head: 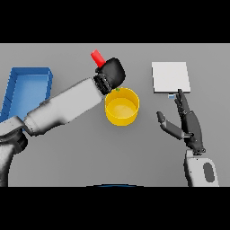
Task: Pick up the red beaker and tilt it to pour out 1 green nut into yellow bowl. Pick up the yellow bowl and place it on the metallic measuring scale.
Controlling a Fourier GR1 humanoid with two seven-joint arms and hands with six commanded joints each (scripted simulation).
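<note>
My left hand (111, 72) is shut on the red beaker (97, 57), holding it tilted just above the far rim of the yellow bowl (121, 107); only the beaker's red end shows past the hand. A small green nut (117, 89) shows at the bowl's far rim, right under the hand. The metallic measuring scale (170, 77) is a pale square plate to the right of the bowl. My right hand (186, 122) stands open, fingers straight, just in front of the scale and to the right of the bowl, holding nothing.
A blue tray (27, 90) lies at the far left, beside my left forearm. The grey table (112, 152) stretches in front of the bowl.
</note>
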